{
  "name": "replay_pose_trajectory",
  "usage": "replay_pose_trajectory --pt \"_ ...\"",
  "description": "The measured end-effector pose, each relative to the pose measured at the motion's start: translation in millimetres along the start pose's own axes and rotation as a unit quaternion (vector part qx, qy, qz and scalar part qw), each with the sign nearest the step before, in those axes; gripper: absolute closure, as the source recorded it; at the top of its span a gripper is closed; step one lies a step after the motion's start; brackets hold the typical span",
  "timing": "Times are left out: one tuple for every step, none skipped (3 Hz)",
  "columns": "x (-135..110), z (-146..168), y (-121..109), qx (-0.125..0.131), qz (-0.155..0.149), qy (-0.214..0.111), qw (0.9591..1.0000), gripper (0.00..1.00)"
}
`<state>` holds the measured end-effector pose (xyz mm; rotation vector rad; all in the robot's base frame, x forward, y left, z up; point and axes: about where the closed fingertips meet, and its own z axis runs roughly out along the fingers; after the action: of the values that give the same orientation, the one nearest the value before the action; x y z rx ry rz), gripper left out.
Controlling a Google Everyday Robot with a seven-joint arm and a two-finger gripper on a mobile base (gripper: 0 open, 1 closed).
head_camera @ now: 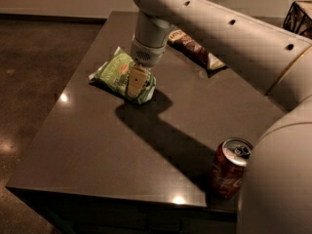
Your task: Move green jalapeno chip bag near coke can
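The green jalapeno chip bag (116,73) lies flat on the dark table (97,145), towards its far left. My gripper (135,83) hangs straight down from the white arm, over the right half of the bag and touching or just above it. The coke can (229,167) stands upright at the table's near right corner, well apart from the bag, partly behind my arm's lower segment.
A brown-and-cream chip bag (195,49) lies at the far right of the table, behind my arm. My large white arm (229,38) spans the right side of the view. A dark wire object (298,17) stands at the top right, off the table.
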<state>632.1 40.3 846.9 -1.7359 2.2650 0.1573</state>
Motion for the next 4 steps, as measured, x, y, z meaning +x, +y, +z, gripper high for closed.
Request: replay_pose_trajectory --pt "-3.5 -3.8 5.1 -0.004 -0.016 -0.007 0.9998 0.73" --pt "9.3 -30.9 14.2 -0.005 -0.055 -0.025 0.9982 0.96" --pt "43.7 -70.0 20.4 -0.008 -0.098 -0.039 0.9944 1.0" --pt "85.5 -97.5 19.8 -0.02 -0.15 -0.029 0.988 1.0"
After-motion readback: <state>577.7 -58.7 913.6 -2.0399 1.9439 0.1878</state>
